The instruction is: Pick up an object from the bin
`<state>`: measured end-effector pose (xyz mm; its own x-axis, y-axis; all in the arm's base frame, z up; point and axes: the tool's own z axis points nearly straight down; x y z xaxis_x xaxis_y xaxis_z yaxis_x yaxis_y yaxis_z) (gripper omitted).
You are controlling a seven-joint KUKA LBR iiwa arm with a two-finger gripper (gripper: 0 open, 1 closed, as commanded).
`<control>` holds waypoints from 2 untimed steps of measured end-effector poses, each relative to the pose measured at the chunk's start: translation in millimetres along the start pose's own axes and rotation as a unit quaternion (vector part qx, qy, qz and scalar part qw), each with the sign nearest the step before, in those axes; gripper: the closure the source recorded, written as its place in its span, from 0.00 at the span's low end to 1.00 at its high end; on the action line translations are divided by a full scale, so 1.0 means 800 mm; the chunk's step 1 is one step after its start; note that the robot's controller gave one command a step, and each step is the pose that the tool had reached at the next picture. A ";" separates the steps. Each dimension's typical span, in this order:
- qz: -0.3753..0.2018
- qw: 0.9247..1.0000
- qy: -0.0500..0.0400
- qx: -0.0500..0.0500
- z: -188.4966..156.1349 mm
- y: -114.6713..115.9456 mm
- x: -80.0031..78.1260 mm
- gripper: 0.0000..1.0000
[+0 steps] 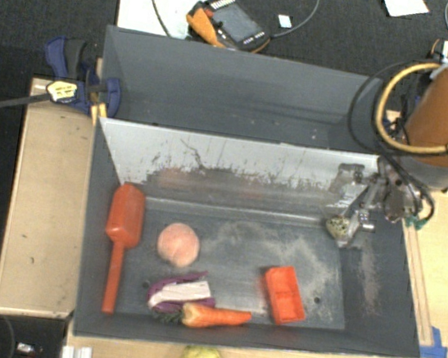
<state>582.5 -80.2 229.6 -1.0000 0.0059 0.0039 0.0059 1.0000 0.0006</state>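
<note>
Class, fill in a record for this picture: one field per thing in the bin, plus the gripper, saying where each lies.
bin: grey metal, sloped walls
gripper: far right corner, apart from the things
red scoop: left side, handle toward near wall
peach ball: right of the scoop
purple-white vegetable: near wall, touching carrot
carrot: along near wall
orange block: right of centre, alone

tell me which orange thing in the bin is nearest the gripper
The orange rectangular block, right of centre; the carrot and the long-handled scoop lie farther left from the gripper.
</note>
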 end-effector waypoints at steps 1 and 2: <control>-0.002 1.000 -0.004 0.001 -0.006 0.000 -0.002 0.00; -0.048 0.999 -0.005 0.001 0.197 0.069 0.045 0.00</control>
<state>545.9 -25.1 72.5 -0.9958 -0.0909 -0.0069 -0.0909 0.9959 -0.0009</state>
